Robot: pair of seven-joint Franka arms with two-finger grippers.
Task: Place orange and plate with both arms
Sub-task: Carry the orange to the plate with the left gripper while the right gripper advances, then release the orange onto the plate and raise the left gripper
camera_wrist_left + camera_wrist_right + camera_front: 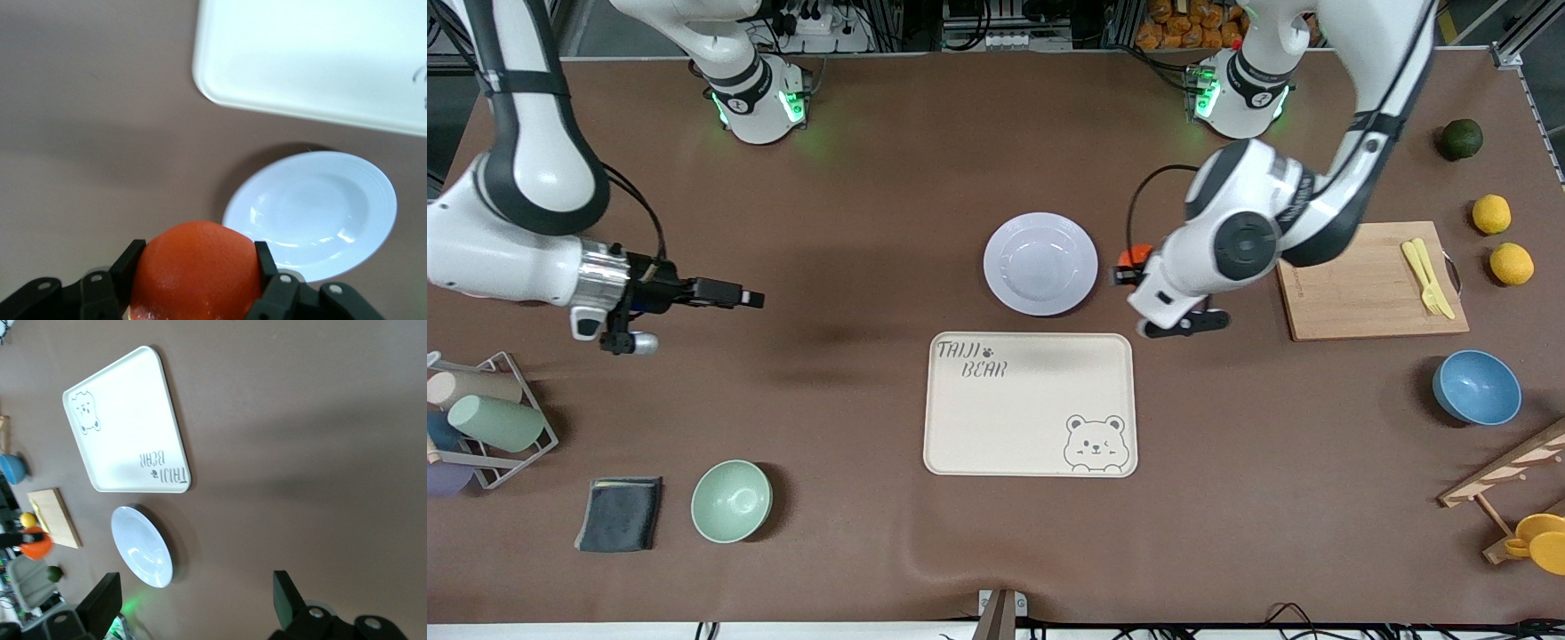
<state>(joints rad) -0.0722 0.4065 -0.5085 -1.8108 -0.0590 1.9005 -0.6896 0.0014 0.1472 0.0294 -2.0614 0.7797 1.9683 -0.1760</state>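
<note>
**Op A:** Orange first: the small round bright orange-red fruit [199, 270] is clamped between my left gripper's [199, 280] fingers, held up just beside the round pale lavender-white glossy plate [1040, 263], toward the left arm's end of the tabletop [871, 178]. I read this as the carry step, fruit in hand and not yet set down.

**Op B:** And my right gripper [734, 294] hangs over bare brown tabletop toward the right arm's end, fingers spread wide, nothing between them. It's moving. The plate sits flat on the tabletop, just farther from the front camera than the cream rectangular bear-printed tray [1032, 404], a narrow gap between the two.

**Op A:** Where the fruit should go I can't be sure from here; plate well or tray, I'd guess. Either way the next move calls for a short sideways carry, then a low release so it doesn't roll.

**Op B:** For the plate I'll need to get a finger under or over that wide rim. It lies flush, so the edge is the tricky bit; it may slide before I get a grip.

**Op A:** Room is good. Open tabletop between your gripper and the plate. On my side, the wooden cutting board [1369, 280] lies close to my forearm, so I'll mind that corner.

**Op B:** And the tray's raised lip is right next to the plate. I'll come in from the open side.
</note>
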